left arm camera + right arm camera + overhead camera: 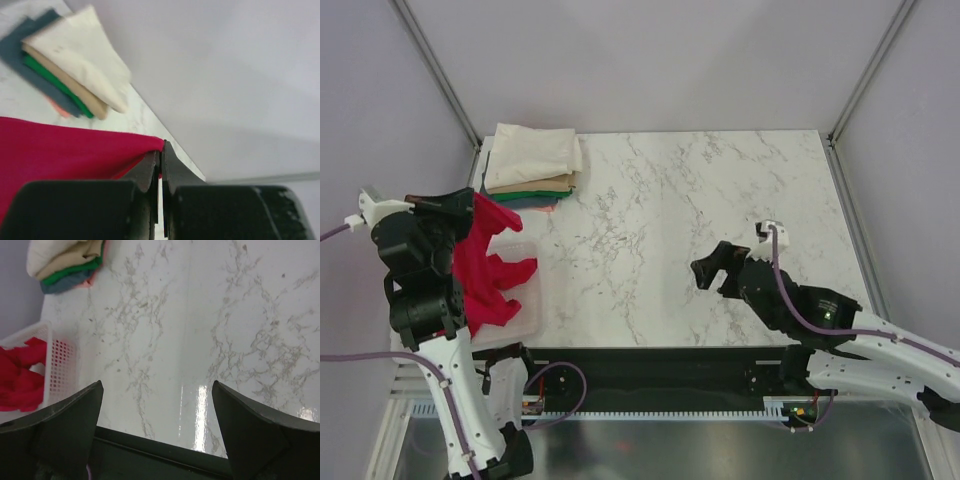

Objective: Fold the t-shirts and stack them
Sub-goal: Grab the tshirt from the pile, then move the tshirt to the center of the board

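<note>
A bright red t-shirt (485, 268) hangs crumpled from my left gripper (470, 203), which is lifted over the white basket at the table's left edge. In the left wrist view the gripper (161, 146) is shut on a pinched fold of the red t-shirt (65, 150). Folded t-shirts (532, 160), cream on top of tan, green and dark blue, are stacked at the far left corner; the stack (70, 60) also shows beyond the held cloth. My right gripper (710, 268) hovers open over bare marble at the right, with nothing between its fingers (157, 385).
The white perforated basket (527, 308) sits at the near left, under the hanging shirt, and its wall (60, 365) shows in the right wrist view with red cloth (20, 380) in it. The marble table (700, 200) is framed by grey walls and corner posts.
</note>
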`<state>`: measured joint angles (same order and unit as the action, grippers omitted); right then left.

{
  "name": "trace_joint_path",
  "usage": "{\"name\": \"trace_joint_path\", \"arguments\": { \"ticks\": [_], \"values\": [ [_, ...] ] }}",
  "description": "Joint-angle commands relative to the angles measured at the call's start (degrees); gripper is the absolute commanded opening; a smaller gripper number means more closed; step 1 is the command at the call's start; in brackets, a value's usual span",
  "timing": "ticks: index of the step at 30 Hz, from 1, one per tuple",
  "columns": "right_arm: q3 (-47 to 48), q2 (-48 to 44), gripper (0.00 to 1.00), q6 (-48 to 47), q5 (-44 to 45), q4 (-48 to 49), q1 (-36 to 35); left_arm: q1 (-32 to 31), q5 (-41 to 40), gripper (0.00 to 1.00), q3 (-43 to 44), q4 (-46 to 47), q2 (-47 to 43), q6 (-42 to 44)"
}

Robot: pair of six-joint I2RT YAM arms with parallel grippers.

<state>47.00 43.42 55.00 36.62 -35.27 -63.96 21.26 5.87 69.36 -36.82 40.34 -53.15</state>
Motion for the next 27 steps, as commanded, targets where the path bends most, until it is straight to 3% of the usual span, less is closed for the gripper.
{"name": "trace_joint_path", "arguments": {
  "ticks": [1, 3, 4, 6, 7, 8, 9, 10, 11, 14, 16, 17, 20, 23, 27],
  "values": [
    [8.35, -1.93, 0.98, -3.14, 8.72, -4.27, 0.07, -9.42, 12.59, 0.02, 5.75, 16.51, 7.43, -5.42],
    [10.99, -3.94, 0.98, -3.32, 12.31, -6.74, 0.07, -16.82, 12.15, 0.02, 17.43, 16.52, 13.42, -1.54],
    [11.44, -4.83, 0.98, -3.32, 13.38, -7.27, 0.07, -25.39, 11.97, 0.02, 20.95, 16.34, 16.15, 0.04],
    [12.06, -8.06, 0.98, -2.71, 16.45, -8.76, 0.07, -32.73, 12.67, 0.02, 32.46, 12.06, 25.72, 3.56],
    [12.49, -9.04, 0.98, -2.19, 17.51, -9.46, 0.07, -41.47, 12.85, 0.02, 37.11, 8.47, 29.85, 7.40],
    [12.67, -10.01, 0.98, -1.48, 18.13, -10.86, 0.07, -46.00, 12.50, 0.02, 46.04, 1.56, 33.45, 9.88],
    [13.20, -11.76, 0.98, -0.96, 19.27, -11.75, 0.07, -50.39, 11.02, 0.02, 49.34, -2.08, 40.02, 11.73],
    [13.64, -12.56, 0.98, -0.34, 19.71, -12.97, 0.07, -56.96, 10.83, 0.02, 51.81, -4.38, 42.43, 13.49],
    [13.99, -13.18, 0.98, 0.36, 20.15, -15.68, 0.15, -59.55, 10.48, 0.02, 53.23, -6.14, 44.20, 15.77],
    [15.92, -15.11, 0.98, 3.61, 21.56, -22.71, 0.07, -67.56, 7.14, 0.04, 46.95, -6.17, 46.58, 16.93],
    [16.89, -16.43, 0.98, 5.37, 21.56, -25.37, 0.15, -70.28, 9.67, 0.21, 44.29, -6.77, 50.16, 17.72],
    [16.98, -16.87, 0.98, 5.81, 21.21, -27.55, 0.07, -70.82, 9.77, 0.50, 42.37, -7.82, 51.41, 17.81],
    [17.07, -17.84, 0.98, 7.57, 19.64, -30.55, 0.07, -73.46, 7.32, 0.89, 36.93, -9.67, 54.23, 18.43],
    [15.23, -17.23, 0.98, 7.75, 16.91, -30.04, 0.15, -73.99, 2.50, 0.93, 32.52, -9.68, 52.14, 18.43],
    [11.19, -7.25, 0.98, 5.73, 6.05, -22.94, 0.15, -73.03, -9.89, 0.94, 30.22, -11.52, 44.58, 19.48]
  ]
}}
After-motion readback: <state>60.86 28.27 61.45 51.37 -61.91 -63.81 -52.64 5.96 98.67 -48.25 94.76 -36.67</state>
